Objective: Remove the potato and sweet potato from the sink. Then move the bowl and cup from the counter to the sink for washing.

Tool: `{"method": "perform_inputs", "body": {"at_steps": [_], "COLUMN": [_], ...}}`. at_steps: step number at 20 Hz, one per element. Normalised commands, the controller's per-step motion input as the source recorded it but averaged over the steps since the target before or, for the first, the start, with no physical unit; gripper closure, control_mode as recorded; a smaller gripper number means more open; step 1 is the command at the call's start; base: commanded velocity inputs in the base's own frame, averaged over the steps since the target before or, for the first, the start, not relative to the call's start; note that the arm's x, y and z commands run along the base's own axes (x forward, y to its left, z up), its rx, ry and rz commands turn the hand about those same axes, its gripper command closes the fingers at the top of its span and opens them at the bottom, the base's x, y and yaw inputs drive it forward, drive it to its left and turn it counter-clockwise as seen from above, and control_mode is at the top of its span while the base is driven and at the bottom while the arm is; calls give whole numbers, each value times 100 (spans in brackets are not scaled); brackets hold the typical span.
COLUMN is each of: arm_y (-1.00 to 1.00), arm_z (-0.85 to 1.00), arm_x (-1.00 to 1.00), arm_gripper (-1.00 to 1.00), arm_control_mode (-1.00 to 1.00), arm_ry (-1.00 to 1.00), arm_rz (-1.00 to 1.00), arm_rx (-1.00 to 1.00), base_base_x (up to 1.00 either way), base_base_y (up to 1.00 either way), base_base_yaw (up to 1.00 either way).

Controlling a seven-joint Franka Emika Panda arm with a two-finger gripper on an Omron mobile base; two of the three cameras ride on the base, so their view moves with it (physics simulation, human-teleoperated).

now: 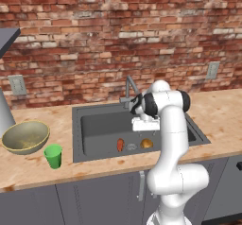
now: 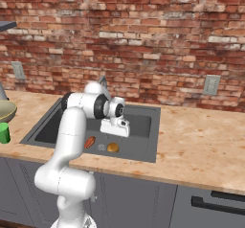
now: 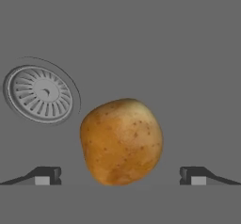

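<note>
Golden-brown potato [image 3: 121,142] sits between the fingertips [image 3: 44,176] in the hand view, gripper [image 3: 120,177] spread wide, nothing pinched. Fingers straddle it on both sides with clear gaps, likely lined up for a straight drop and close. Drain [image 3: 40,94] at 10 o'clock of the potato, just beside it, so the potato lies on the sink floor near the drain.

Left base view: hand hangs over the sink [image 1: 94,125], above the front part of the basin. Potato [image 1: 147,143] at the basin's front edge; sweet potato [image 1: 120,145] at its 9 o'clock, drain between them. Both veg not yet removed, so step one is in hand, potato first by my read.

Farther left on the counter [image 1: 222,115]: cup [image 1: 53,156] and, at its 10 o'clock, bowl [image 1: 25,136], close together, apart from the sink. Tap [image 1: 130,89] at the sink's back rim; brick wall [image 1: 118,35] behind.
</note>
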Motion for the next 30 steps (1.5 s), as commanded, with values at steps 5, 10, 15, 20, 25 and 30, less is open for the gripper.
{"method": "perform_inputs", "body": {"at_steps": [5,10,15,20,25,30], "arm_y": [0,0,0,0,0,0], "arm_z": [-17,-6,0,-2,-7,-11], "arm_x": [0,-3,-4,-7,-8,-6], "arm_gripper": [-100,-100,-100,-100,-100,-100], "arm_control_mode": [-100,-100,-100,-100,-100,-100], "arm_ry": [-4,-4,-5,-11,-15,-17], "arm_rz": [0,0,0,0,0,0], "arm_rx": [0,0,1,0,0,0], "base_base_x": [0,0,0,0,0,0], "base_base_y": [0,0,0,0,0,0], "base_base_yaw": [0,0,0,0,0,0]}}
